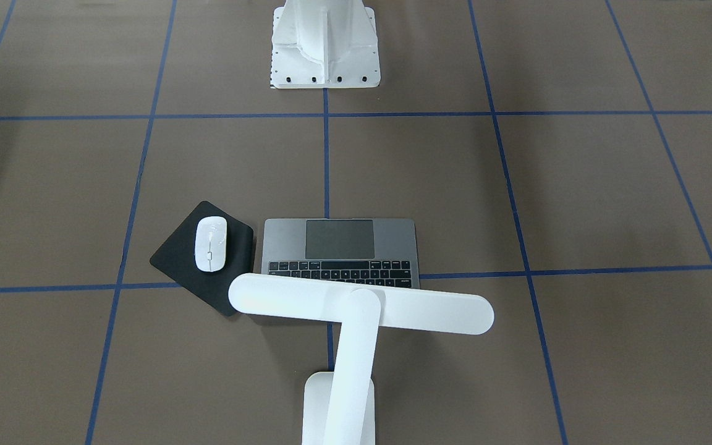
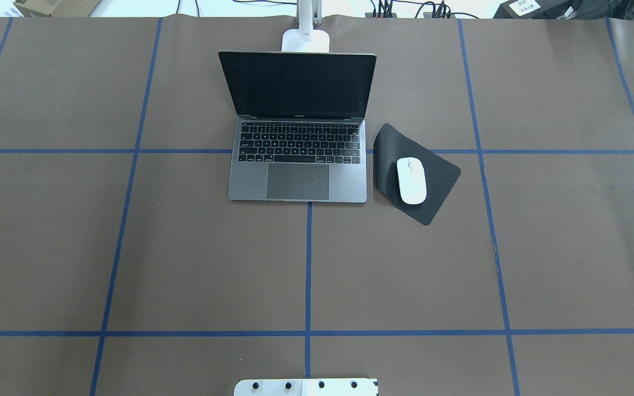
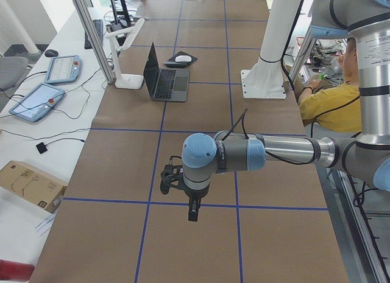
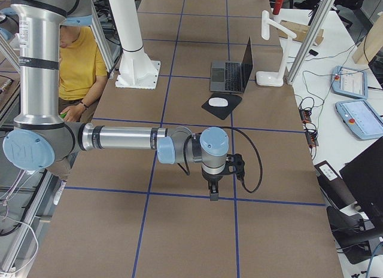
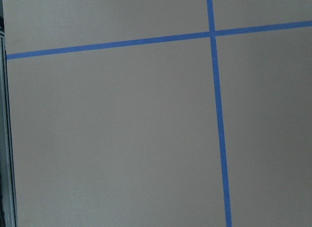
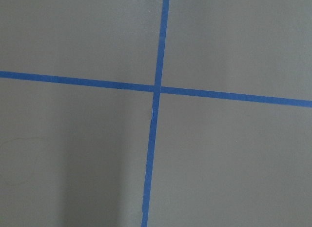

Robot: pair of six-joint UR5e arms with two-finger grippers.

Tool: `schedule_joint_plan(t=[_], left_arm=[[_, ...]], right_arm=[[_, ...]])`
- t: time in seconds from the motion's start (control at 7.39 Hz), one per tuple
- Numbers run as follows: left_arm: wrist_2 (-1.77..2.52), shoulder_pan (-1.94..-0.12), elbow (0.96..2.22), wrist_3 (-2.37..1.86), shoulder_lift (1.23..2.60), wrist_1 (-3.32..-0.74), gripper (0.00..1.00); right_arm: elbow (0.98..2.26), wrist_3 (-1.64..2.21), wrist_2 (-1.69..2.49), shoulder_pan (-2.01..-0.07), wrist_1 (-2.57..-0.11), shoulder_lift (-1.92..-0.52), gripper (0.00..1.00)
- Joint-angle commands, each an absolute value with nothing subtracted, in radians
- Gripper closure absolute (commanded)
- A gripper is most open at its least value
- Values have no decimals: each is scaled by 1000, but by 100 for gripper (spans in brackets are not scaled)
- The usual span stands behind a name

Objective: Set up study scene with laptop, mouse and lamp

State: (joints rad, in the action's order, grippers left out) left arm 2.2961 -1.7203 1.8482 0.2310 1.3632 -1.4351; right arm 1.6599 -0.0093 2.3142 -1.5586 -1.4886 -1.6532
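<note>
Space-grey slim metal laptop point(image 2: 297, 176) sits open upper-centre in the overhead view, glossy white oval mouse point(image 2: 411, 180) right of it, white T-shaped lamp point(image 2: 306, 40) behind; whether the left pincer point(image 3: 192, 210) and right pincer point(image 4: 213, 191) are apart or together I cannot tell, and a careless arm sweep could topple the lamp.

grey laptop point(image 2: 299, 144), white mouse point(image 2: 411, 180), white lamp point(image 1: 362, 306), black pad point(image 2: 439, 170), brown blue-gridded table point(image 2: 185, 264)

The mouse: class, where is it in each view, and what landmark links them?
Front-facing: mouse left of laptop.
Overhead: mouse right of laptop.
Exterior left: mouse top centre.
Exterior right: mouse upper centre.
Left wrist: absent.
Right wrist: absent.
Landmark: black mouse pad beneath it.
</note>
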Motion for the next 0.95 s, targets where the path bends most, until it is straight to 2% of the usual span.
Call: schedule_joint_plan(t=[0.0,0.81], left_arm=[[2310,-1720,1847,232,1364,-1451,0],[2339,-1707,1847,232,1364,-1466,0]], right_arm=[[1651,-9,2316,-1559,-1486,-1654,0],[1651,-8,2319,-1557,-1488,-1654,0]])
